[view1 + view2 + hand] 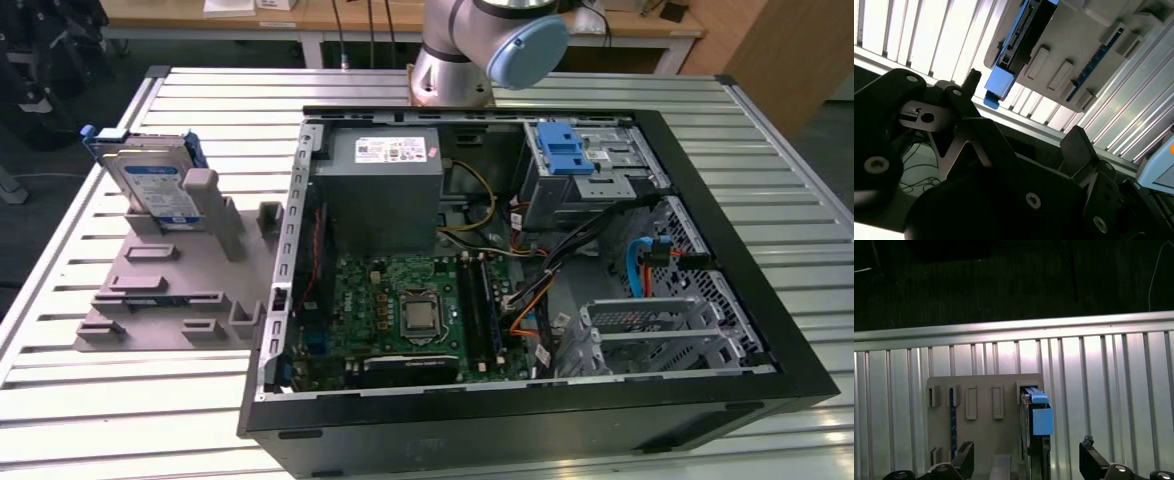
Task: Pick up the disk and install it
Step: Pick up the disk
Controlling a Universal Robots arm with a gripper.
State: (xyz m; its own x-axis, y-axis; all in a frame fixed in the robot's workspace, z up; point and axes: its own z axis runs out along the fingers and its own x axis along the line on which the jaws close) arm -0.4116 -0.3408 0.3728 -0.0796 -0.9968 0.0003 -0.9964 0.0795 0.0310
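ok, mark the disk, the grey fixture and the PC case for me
disk [155, 187], exterior view, on its labelled face.
grey fixture [160, 290], exterior view, on its flat base.
PC case [534, 428], exterior view, on its black outer wall.

Disk [151, 186]: smooth silver metal body; label with a slight gloss; blue plastic frame with a soft sheen.
Fixture [167, 285]: grey plastic, matt, faintly grainy.
Table [120, 400]: ribbed bare metal slats with a satin finish, reflecting brightly in both wrist views.
Computer case [534, 425]: outer shell black, matt and smooth; interior dull grey sheet metal.
Power supply [384, 190]: grey metal box, matt, with a paper sticker.
Drive latch [566, 150]: blue plastic, smooth.
Circuit board [400, 300]: green, lacquered look.
Robot arm [461, 50]: smooth silver-grey shell; pale blue cap with a soft gloss.
Gripper [1026, 455]: black, matt; metal or plastic undetermined.
Desk [400, 15]: light wood top, smooth.
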